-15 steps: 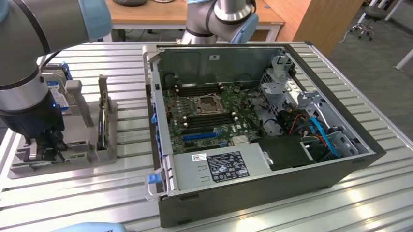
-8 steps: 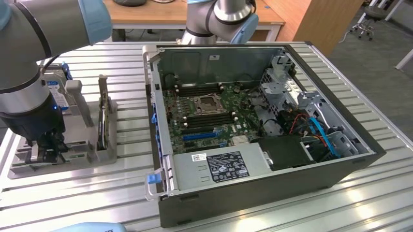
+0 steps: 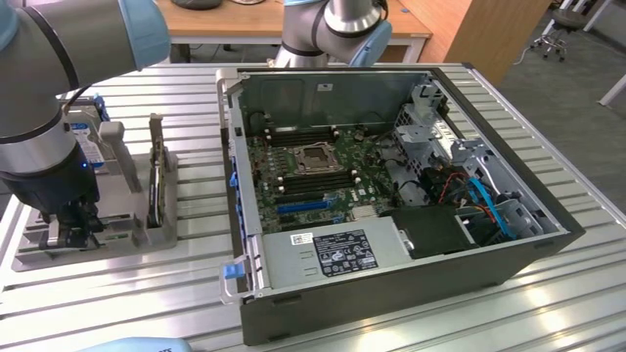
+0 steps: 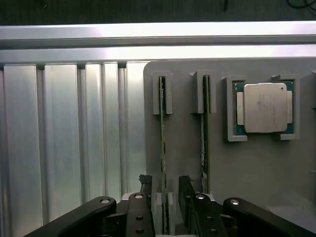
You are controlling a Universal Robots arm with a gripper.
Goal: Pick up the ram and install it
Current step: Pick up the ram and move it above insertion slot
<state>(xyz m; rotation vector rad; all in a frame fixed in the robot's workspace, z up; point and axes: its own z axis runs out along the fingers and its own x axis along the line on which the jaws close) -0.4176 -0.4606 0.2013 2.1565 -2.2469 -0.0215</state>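
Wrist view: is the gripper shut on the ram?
No, the gripper stands open astride the ram, which sits on edge in the grey holder.

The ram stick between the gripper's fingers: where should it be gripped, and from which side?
Grip the ram by its long upper edge, pinching its two flat faces, coming straight down from above. It stands on edge in the grey holder, both ends seated in slot brackets, so only that edge is free. The open gripper straddles it.

Green ram (image 4: pixel 162 148), silver processor (image 4: pixel 265 107), grey holder (image 4: pixel 227 173)
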